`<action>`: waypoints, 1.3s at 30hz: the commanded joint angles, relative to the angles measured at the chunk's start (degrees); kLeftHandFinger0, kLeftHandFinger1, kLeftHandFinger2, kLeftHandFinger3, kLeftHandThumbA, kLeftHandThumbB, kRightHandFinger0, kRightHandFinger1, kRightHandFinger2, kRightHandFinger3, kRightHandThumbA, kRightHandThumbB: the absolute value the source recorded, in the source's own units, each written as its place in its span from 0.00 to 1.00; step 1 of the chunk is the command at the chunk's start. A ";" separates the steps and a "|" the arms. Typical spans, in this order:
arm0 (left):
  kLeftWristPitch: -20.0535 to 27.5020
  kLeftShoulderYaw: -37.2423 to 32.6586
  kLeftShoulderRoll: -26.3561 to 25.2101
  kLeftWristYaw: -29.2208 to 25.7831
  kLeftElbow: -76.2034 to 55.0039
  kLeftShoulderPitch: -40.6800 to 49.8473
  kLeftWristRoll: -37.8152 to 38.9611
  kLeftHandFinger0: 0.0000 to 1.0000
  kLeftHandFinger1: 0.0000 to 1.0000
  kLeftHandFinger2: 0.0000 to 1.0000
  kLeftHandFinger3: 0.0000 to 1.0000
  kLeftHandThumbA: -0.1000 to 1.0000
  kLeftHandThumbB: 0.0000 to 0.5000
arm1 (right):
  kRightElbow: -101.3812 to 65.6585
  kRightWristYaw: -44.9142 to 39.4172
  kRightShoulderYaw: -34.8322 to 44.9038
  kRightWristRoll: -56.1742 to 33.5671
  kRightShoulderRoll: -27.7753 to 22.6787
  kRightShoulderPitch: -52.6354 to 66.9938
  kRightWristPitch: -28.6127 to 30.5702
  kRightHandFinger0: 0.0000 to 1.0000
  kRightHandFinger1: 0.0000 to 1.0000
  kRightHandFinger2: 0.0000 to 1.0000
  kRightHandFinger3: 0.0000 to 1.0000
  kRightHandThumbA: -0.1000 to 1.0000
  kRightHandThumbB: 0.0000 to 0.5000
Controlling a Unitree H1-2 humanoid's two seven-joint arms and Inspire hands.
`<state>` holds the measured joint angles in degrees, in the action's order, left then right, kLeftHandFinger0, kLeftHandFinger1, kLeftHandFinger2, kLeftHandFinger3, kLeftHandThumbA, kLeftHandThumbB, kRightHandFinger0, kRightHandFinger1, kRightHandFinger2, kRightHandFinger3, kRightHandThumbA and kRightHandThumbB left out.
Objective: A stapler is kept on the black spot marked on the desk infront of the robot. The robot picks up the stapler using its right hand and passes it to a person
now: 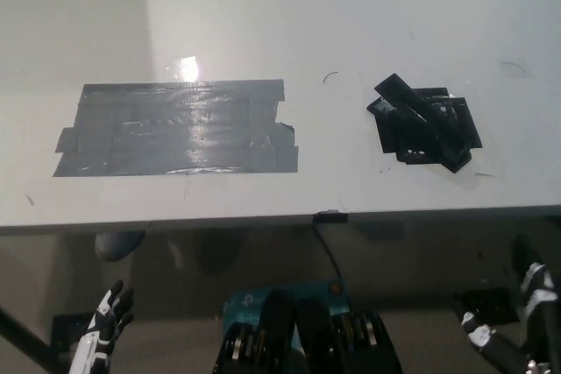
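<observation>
The stapler lies on the white desk in the right half of the frame, a little above the middle. It is black and rests on a patch of black tape of uneven outline, set at a slant, its upper end pointing to the upper left and its lower end to the lower right. A much larger rectangle of dark grey tape covers the desk in the left half of the frame, well apart from the stapler, with a bright glint of light at its upper edge.

The black right hand sits at the lower right corner of the frame, below the desk's front edge and well apart from the stapler. It holds nothing and its fingers are spread. The white left hand rests at the lower left, also below the desk edge, empty, with its fingers apart and pointing up.
</observation>
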<state>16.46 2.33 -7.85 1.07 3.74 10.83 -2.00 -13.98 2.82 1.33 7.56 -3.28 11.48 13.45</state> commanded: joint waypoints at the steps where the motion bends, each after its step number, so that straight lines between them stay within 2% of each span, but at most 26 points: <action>1: 2.18 0.53 -1.12 0.65 -2.30 0.73 0.73 1.00 1.00 1.00 1.00 1.00 0.41 | -13.40 0.16 2.24 4.00 -1.10 -1.49 -3.59 1.00 1.00 1.00 1.00 0.86 0.89; 2: 2.40 0.50 -1.10 0.89 -2.02 0.58 1.19 1.00 1.00 1.00 1.00 1.00 0.41 | -14.35 -0.15 2.52 3.57 -1.46 -2.18 -4.47 1.00 1.00 1.00 1.00 0.86 0.89; 4: 2.86 0.51 -1.26 0.92 -1.87 0.66 0.97 1.00 1.00 1.00 1.00 1.00 0.41 | -16.36 -1.86 3.95 2.42 -4.79 -8.06 -7.90 1.00 1.00 1.00 1.00 0.88 0.97; 6: 3.04 0.58 -1.23 0.73 -1.99 0.92 0.69 1.00 1.00 1.00 1.00 1.00 0.42 | -16.60 -2.52 4.16 2.05 -5.82 -10.20 -10.02 1.00 1.00 1.00 1.00 0.88 0.97; 7: 3.11 0.54 -1.26 0.80 -1.99 0.98 0.72 1.00 1.00 1.00 1.00 1.00 0.41 | -16.48 -3.16 4.28 2.13 -6.86 -12.06 -11.67 1.00 1.00 1.00 1.00 0.92 0.99; 8: 3.18 0.44 -1.25 0.84 -1.87 1.01 0.64 1.00 1.00 1.00 1.00 1.00 0.41 | -15.77 -4.53 4.43 1.77 -8.80 -15.70 -15.35 1.00 1.00 1.00 1.00 0.94 1.00; 12: 2.96 0.34 -1.04 0.68 -1.85 1.09 0.34 1.00 1.00 1.00 1.00 1.00 0.43 | -13.42 -7.40 4.06 0.72 -12.86 -22.75 -23.96 1.00 1.00 1.00 1.00 0.93 1.00; 13: 2.96 0.33 -1.05 0.71 -1.83 1.09 0.38 1.00 1.00 1.00 1.00 1.00 0.43 | -13.28 -7.51 3.95 0.83 -13.14 -23.15 -24.60 1.00 1.00 1.00 1.00 0.93 1.00; 14: 2.99 0.29 -1.08 0.82 -1.71 1.05 0.48 1.00 1.00 1.00 1.00 1.00 0.43 | -12.15 -8.11 3.68 0.98 -13.97 -24.82 -25.91 1.00 1.00 1.00 1.00 0.92 0.97; 15: 2.69 0.30 -1.15 0.87 -1.85 1.06 0.48 1.00 1.00 1.00 1.00 1.00 0.43 | -10.04 -8.85 3.46 0.34 -14.79 -27.04 -27.43 1.00 1.00 1.00 1.00 0.89 0.88; 17: 2.36 0.35 -1.36 0.87 -2.07 0.81 0.26 1.00 1.00 1.00 1.00 1.00 0.42 | -6.64 -9.87 3.29 -0.97 -15.68 -30.38 -30.22 1.00 1.00 1.00 1.00 0.85 0.85; 19: 2.44 0.17 -1.22 0.67 -2.13 0.63 -0.37 1.00 1.00 1.00 1.00 1.00 0.44 | -2.52 -10.53 3.00 -0.99 -16.41 -33.38 -31.77 1.00 1.00 1.00 1.00 0.83 0.82; 20: 2.36 0.12 -1.18 0.56 -2.12 0.49 -0.65 1.00 1.00 1.00 1.00 1.00 0.43 | -1.01 -10.82 2.71 -0.62 -16.67 -34.59 -32.56 1.00 1.00 1.00 1.00 0.84 0.86; 24: 2.58 -0.08 -1.31 0.44 -1.89 0.24 -1.48 1.00 1.00 1.00 1.00 1.00 0.42 | 6.95 -11.83 0.23 1.08 -17.13 -40.21 -33.84 1.00 1.00 1.00 1.00 0.89 0.86; 28: 3.20 -0.19 -1.22 0.10 -1.63 0.18 -2.33 1.00 1.00 1.00 1.00 1.00 0.43 | 14.09 -12.48 -1.96 1.43 -16.38 -45.63 -36.01 1.00 1.00 1.00 1.00 0.86 0.85; 29: 3.12 -0.23 -1.27 0.08 -1.60 0.18 -2.58 1.00 1.00 1.00 1.00 1.00 0.44 | 16.67 -12.69 -3.25 2.53 -16.42 -47.32 -36.01 1.00 1.00 1.00 1.00 0.89 0.85; 34: 3.86 -0.42 -1.36 0.03 -1.22 -0.16 -3.34 1.00 1.00 1.00 1.00 1.00 0.43 | 24.04 -12.14 -6.11 3.84 -15.03 -52.17 -37.21 1.00 1.00 1.00 1.00 0.88 0.88; 36: 3.81 -0.47 -1.49 -0.05 -1.19 -0.38 -3.96 1.00 1.00 1.00 1.00 1.00 0.43 | 26.80 -12.28 -7.90 4.73 -14.43 -54.04 -38.24 1.00 1.00 1.00 1.00 0.92 0.91; 37: 3.80 -0.49 -1.53 -0.11 -1.12 -0.45 -4.27 1.00 1.00 1.00 1.00 1.00 0.43 | 27.64 -12.58 -8.35 4.59 -14.26 -54.57 -38.49 1.00 1.00 1.00 1.00 0.92 0.88; 39: 3.77 -0.52 -1.59 -0.21 -1.11 -0.49 -4.73 1.00 1.00 1.00 1.00 1.00 0.43 | 28.98 -12.89 -8.94 4.34 -14.00 -55.24 -38.30 1.00 1.00 1.00 1.00 0.92 0.89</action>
<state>17.72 2.05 -8.21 1.09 3.76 10.58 -4.73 13.30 -8.84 -6.37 10.63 -17.59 -39.53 -22.78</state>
